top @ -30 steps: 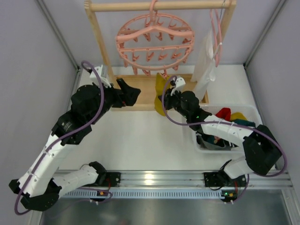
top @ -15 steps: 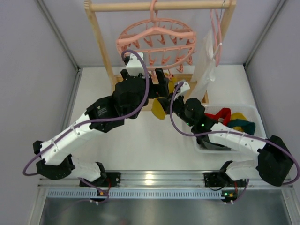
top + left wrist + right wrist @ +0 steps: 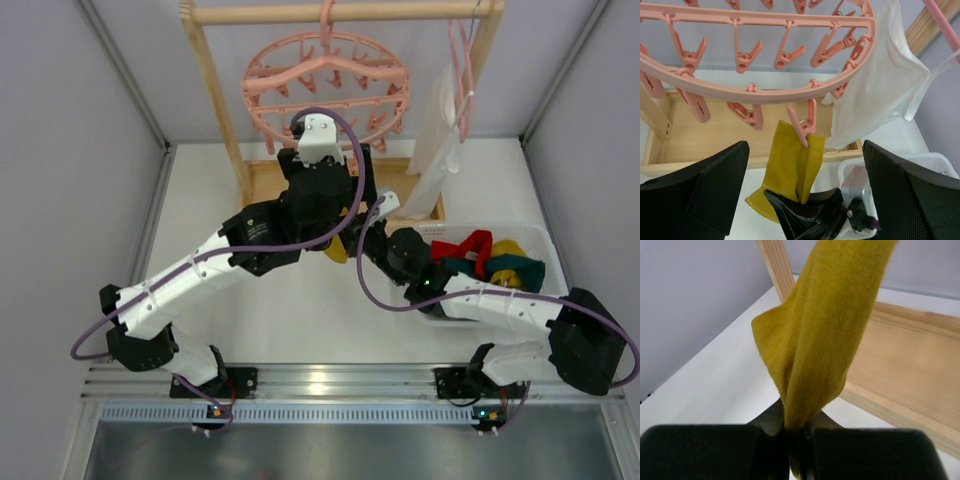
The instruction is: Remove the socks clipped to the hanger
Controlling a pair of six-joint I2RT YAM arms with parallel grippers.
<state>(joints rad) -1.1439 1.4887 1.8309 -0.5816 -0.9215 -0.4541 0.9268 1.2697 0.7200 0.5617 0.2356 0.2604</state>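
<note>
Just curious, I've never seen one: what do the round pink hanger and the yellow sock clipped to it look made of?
The hanger looks like moulded plastic, smooth, slightly glossy. The yellow sock looks like matte knitted fabric with fine ribs; fibre unclear.

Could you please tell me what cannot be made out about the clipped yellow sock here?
- Top view: the left arm covers the pink plastic peg, the right claw and most of the mustard-yellow fabric sock.
- Right wrist view: the upper edge cuts off the sock's clipped end.
- Left wrist view: the right claw hides part of the sock's lower end.
</note>
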